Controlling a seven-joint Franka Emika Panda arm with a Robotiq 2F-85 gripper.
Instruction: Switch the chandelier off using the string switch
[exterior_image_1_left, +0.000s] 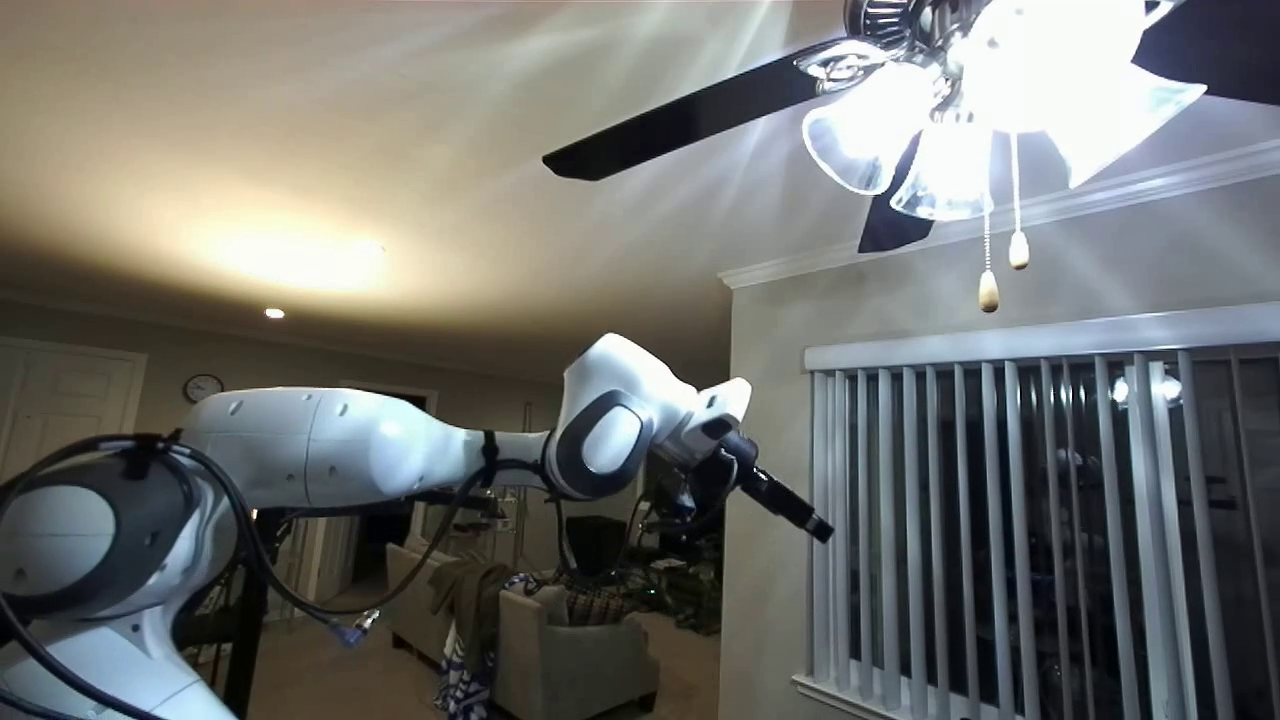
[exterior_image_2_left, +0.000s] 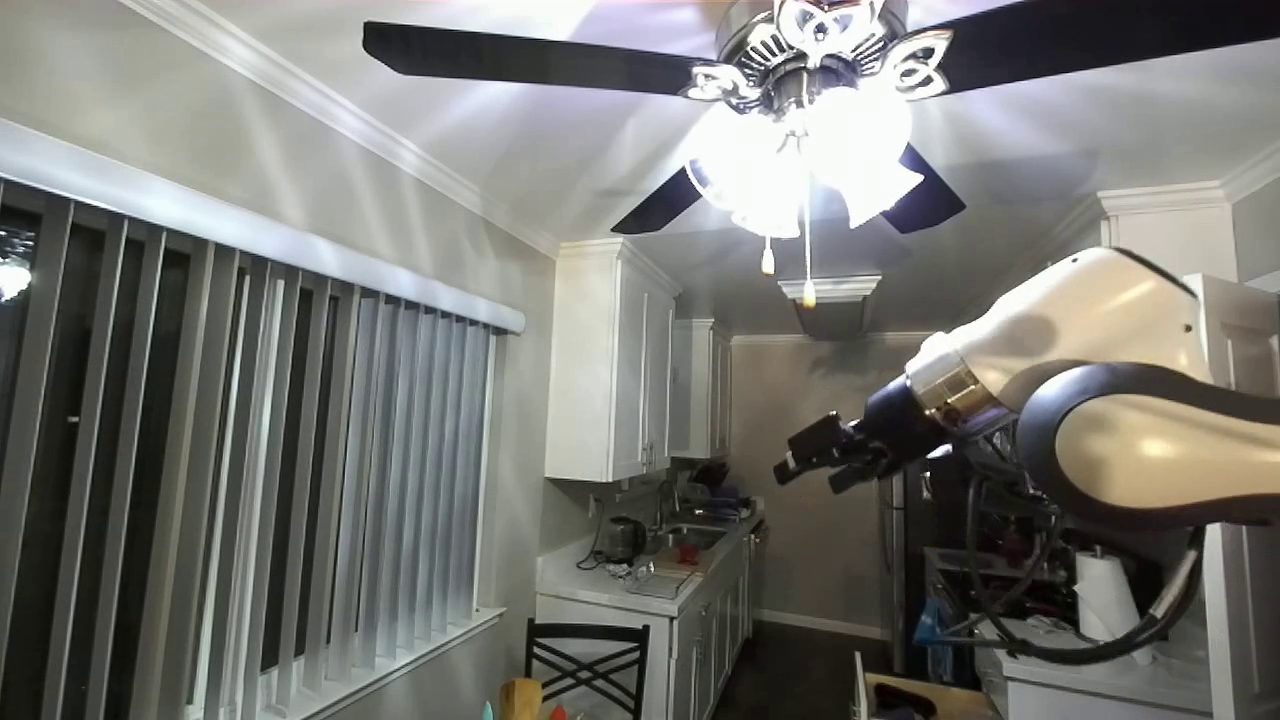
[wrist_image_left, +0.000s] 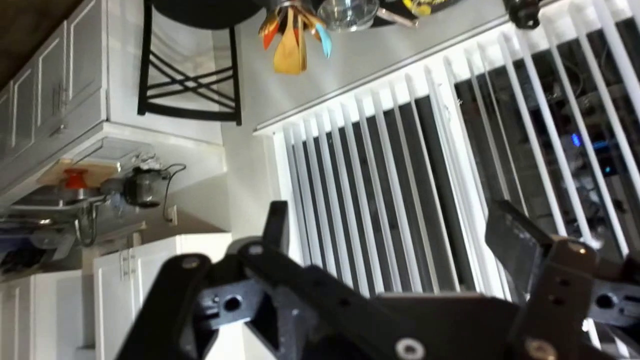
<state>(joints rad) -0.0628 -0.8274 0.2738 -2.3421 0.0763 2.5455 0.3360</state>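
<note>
The chandelier is a ceiling fan lamp with glass shades (exterior_image_1_left: 942, 180), brightly lit in both exterior views (exterior_image_2_left: 775, 165). Two string switches with wooden knobs hang below it. The lower knob (exterior_image_1_left: 988, 291) and the higher knob (exterior_image_1_left: 1018, 251) also show in an exterior view as the lower one (exterior_image_2_left: 809, 292) and the higher one (exterior_image_2_left: 768, 260). My gripper (exterior_image_1_left: 822, 530) is well below the knobs and apart from them, pointing forward and slightly down. In the wrist view my gripper (wrist_image_left: 391, 212) has its fingers wide apart with nothing between them. The strings are out of the wrist view.
Dark fan blades (exterior_image_1_left: 690, 115) spread around the lamp, also above my arm's side (exterior_image_2_left: 1100, 45). A window with vertical blinds (wrist_image_left: 370, 190) stands beyond the gripper. White cabinets (exterior_image_2_left: 610, 360), a black chair (exterior_image_2_left: 590, 660) and utensils (wrist_image_left: 289, 50) lie lower. Cables (exterior_image_1_left: 400, 580) hang from my arm.
</note>
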